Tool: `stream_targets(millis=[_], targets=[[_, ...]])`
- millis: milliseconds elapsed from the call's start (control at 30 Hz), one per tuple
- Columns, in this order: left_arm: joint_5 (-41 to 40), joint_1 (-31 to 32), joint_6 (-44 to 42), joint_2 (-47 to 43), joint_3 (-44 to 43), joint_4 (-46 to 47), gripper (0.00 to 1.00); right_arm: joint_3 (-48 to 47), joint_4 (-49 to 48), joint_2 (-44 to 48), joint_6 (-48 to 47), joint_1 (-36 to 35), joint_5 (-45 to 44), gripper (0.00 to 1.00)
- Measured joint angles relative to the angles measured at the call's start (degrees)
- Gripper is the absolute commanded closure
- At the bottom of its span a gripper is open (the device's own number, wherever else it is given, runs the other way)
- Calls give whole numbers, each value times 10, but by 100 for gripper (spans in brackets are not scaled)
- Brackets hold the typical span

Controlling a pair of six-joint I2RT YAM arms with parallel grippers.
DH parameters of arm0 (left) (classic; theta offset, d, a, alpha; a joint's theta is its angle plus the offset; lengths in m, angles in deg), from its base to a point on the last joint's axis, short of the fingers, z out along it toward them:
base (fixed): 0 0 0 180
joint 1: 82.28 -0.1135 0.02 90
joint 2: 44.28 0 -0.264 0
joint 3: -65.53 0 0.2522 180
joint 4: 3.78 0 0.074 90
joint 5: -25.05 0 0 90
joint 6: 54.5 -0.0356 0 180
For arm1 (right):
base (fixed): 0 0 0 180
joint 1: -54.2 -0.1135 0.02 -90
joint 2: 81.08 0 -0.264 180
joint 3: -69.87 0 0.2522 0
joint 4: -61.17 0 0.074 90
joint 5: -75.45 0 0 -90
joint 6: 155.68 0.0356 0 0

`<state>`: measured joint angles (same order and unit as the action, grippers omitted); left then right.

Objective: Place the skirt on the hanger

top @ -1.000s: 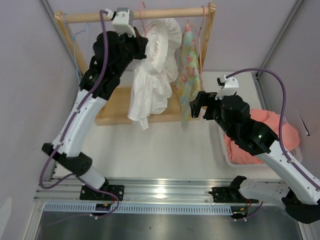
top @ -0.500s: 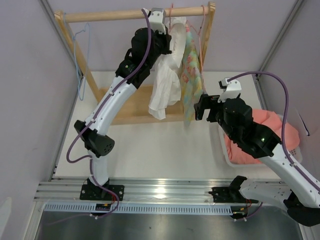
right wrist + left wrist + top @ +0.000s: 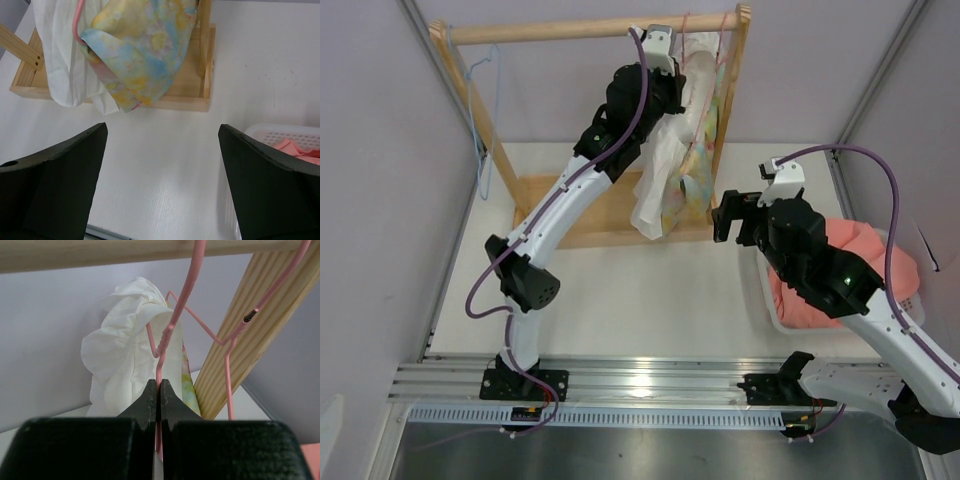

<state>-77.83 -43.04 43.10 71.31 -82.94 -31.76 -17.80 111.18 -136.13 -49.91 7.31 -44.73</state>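
Up at twelve o'clock by the rod (image 3: 540, 30), your left gripper (image 3: 159, 390) pinches the hanger (image 3: 166, 335) bearing the skirt (image 3: 125, 355); right gripper (image 3: 161, 135) stands spread at three. Next, hang it securely, then release.

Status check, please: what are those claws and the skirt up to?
Left claw shut on the hanger neck, up at the rail. Right claw open, empty. Skirt draped on the hanger, crowding the floral garment beside it.

A lab test cell: lilac panels (image 3: 380, 200), aluminium rail (image 3: 640, 375).
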Motion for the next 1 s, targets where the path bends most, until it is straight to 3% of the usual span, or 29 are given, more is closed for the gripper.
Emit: stream_targets(millis=[33, 133, 167, 300, 633, 700, 800, 1000], targets=[[0, 0, 0, 0, 0, 1, 100, 0, 1, 1, 0, 0, -1, 1], [-1, 0, -2, 0, 3, 4, 77, 0, 3, 5, 0, 0, -5, 1], [-3, 0, -2, -5, 16, 13, 64, 0, 5, 7, 0, 0, -6, 1], [-11, 0, -10, -42, 91, 36, 43, 0, 12, 14, 1, 0, -11, 1], [-4, 0, -38, -257, 274, 63, 27, 0, 25, 19, 11, 7, -32, 1], [13, 0, -38, -303, 283, 63, 20, 0, 28, 17, 15, 16, -33, 1], [31, 0, -35, -351, 287, 64, 20, 0, 32, 9, 24, 44, -30, 1], [22, 0, 7, -472, 414, 44, 16, 13, 44, -35, 56, 235, 53, 1]])
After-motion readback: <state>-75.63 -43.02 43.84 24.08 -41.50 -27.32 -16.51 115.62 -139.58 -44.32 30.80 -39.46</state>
